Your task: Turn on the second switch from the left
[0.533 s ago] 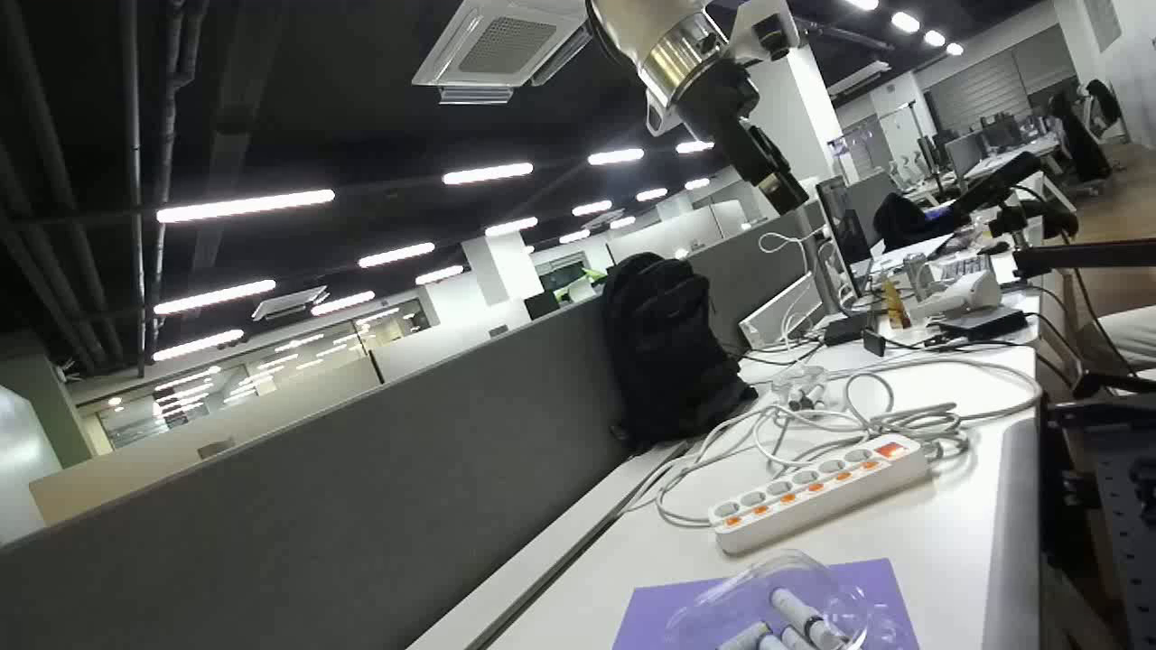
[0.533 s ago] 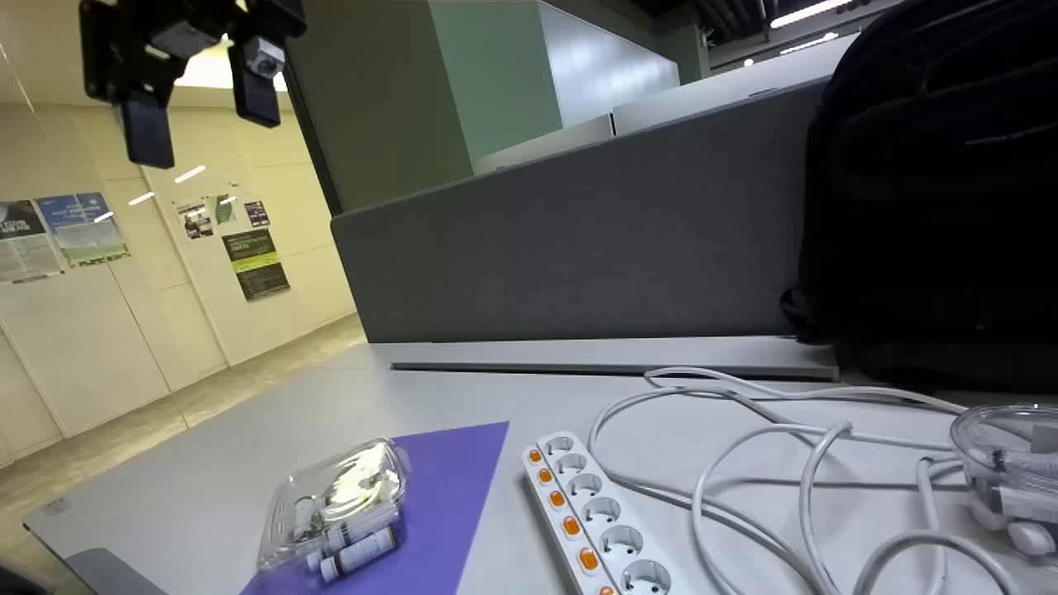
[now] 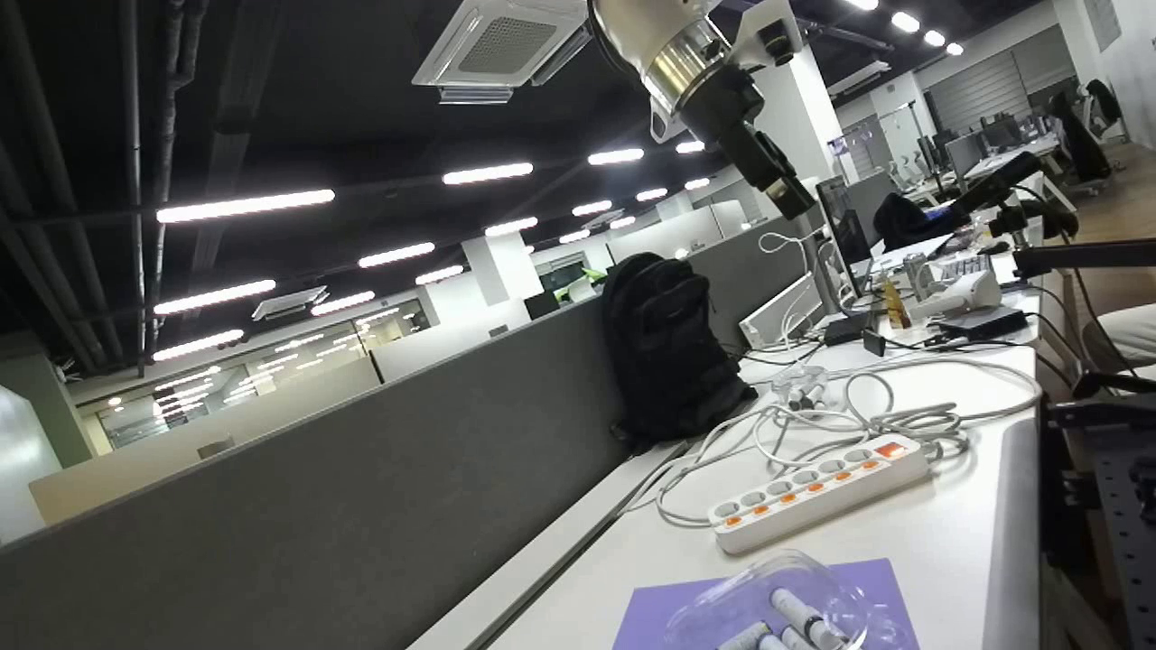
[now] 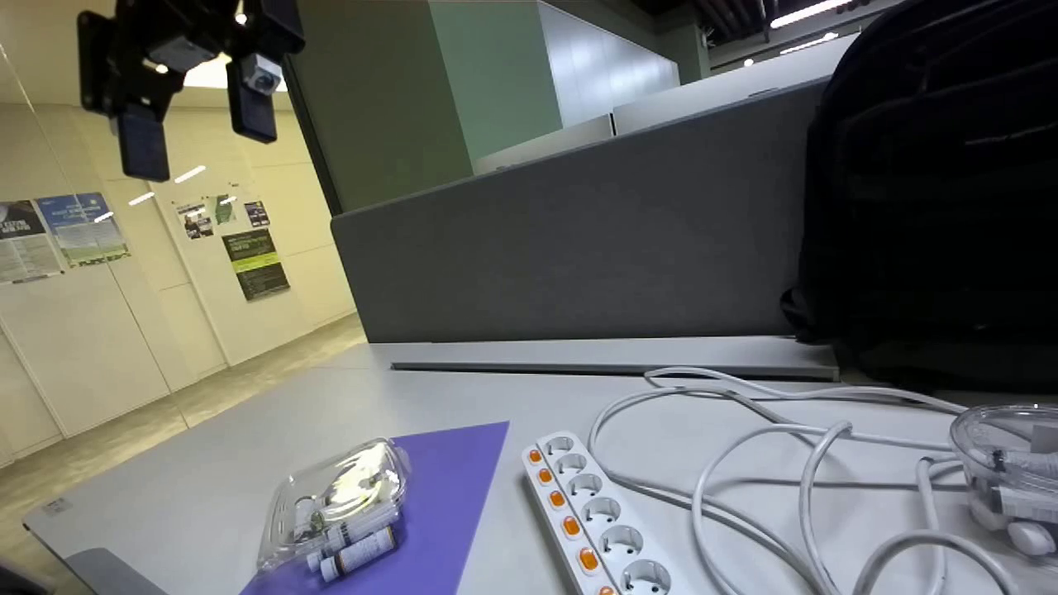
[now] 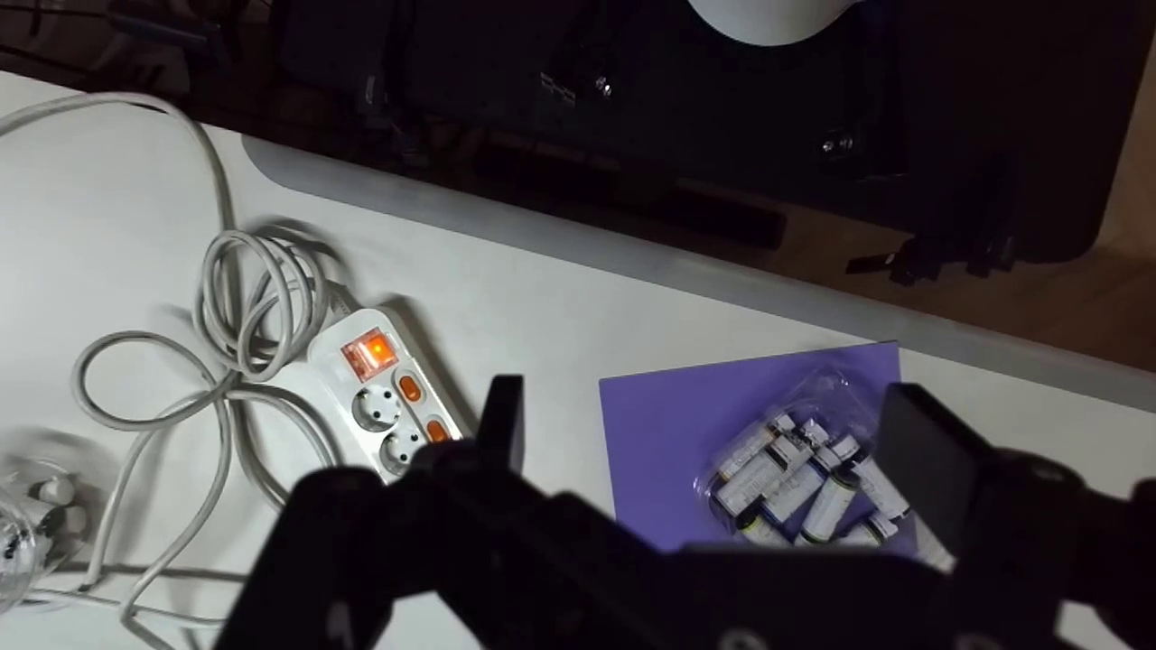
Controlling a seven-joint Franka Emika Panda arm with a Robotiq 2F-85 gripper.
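The long white power strip (image 3: 822, 495) lies on the desk with a row of small orange switches; it also shows in an exterior view (image 4: 570, 512). Counting from the end near the purple sheet, the second switch (image 3: 760, 510) is small and orange; it also shows in an exterior view (image 4: 545, 476). In the wrist view, the strip's cable end (image 5: 357, 402) shows with a lit red-orange main switch (image 5: 369, 353); the other end is hidden behind my gripper. My gripper (image 5: 709, 438) is open and empty, high above the desk; both exterior views show it (image 3: 784, 200) (image 4: 197, 140).
A clear box (image 5: 795, 460) of small white tubes sits on a purple sheet (image 5: 655, 433). Grey-white cable (image 5: 262, 307) lies in loops beside the strip. Another clear container (image 4: 1012, 471) stands near the cables. A black backpack (image 3: 664, 352) leans on the grey partition (image 3: 406, 506).
My gripper has moved slightly lower in both exterior views. It stays open. The strip and other things have not moved.
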